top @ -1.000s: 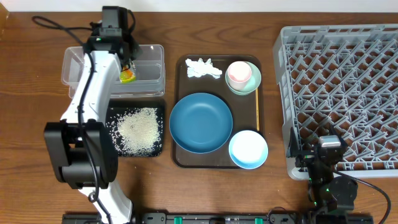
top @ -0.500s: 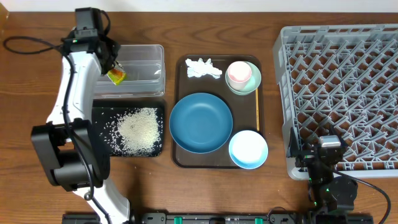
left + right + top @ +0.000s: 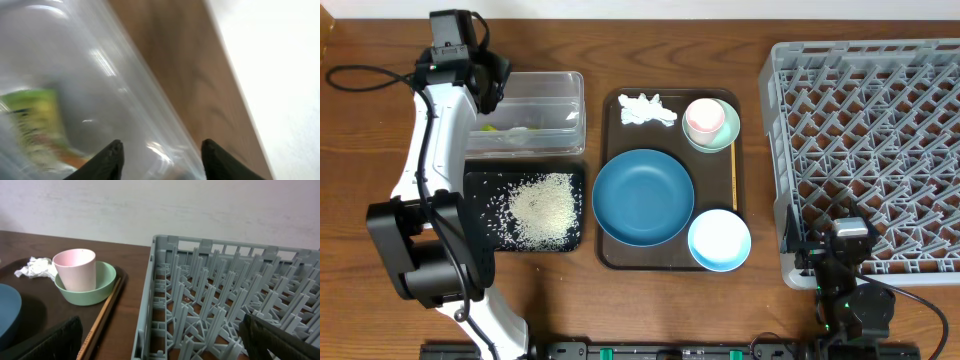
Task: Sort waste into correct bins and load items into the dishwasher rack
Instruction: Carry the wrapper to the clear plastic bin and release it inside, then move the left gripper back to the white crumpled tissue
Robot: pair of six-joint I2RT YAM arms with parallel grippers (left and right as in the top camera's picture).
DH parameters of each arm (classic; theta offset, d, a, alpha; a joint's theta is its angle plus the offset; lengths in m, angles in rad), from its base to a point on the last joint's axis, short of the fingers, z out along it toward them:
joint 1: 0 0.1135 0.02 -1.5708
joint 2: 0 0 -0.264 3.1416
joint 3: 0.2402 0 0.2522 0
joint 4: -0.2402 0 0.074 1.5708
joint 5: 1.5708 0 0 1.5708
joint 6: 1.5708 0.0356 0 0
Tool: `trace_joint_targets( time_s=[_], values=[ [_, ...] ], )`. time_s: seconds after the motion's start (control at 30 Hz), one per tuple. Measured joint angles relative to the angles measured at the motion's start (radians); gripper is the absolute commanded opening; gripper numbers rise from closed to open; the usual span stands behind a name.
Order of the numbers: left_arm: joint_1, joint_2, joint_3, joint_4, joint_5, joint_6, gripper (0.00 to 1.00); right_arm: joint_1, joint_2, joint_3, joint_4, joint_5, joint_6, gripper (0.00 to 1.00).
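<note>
The green-yellow wrapper [image 3: 510, 132] lies loose in the clear plastic tub [image 3: 560, 95]; the left wrist view shows it blurred [image 3: 35, 120] behind the tub's wall [image 3: 125, 75]. My left gripper [image 3: 486, 88] hangs over the tub's left end, open, with nothing between its jaws [image 3: 162, 160]. White rice [image 3: 540, 205] covers the black tray [image 3: 480, 185]. The tissue [image 3: 647, 108], the pink cup [image 3: 704, 117] inside the pale green bowl [image 3: 720, 140], the dark blue bowl [image 3: 643, 196] and the light blue bowl [image 3: 719, 240] sit on the brown tray [image 3: 612, 258]. My right gripper [image 3: 845, 250] stays open at the dishwasher rack's [image 3: 870, 150] front left corner.
The brown tray lies between the two bins and the rack. A cable [image 3: 365, 72] runs across the wood at the far left. In the right wrist view the rack's wall [image 3: 150, 305] stands close ahead, with the cup [image 3: 75, 270] and tissue [image 3: 35, 267] to its left.
My left gripper moved left along the tub, opened and let go of the wrapper, which now lies in the clear tub. The right arm has not moved.
</note>
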Motion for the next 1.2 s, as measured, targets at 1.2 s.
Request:
trace_joint_targets(
  time_s=[1.2],
  values=[
    [-0.574, 0.210, 0.005, 0.060, -0.179, 0.959, 0.75, 0.000, 0.000, 0.000, 0.000, 0.000, 0.000, 0.99]
  ],
)
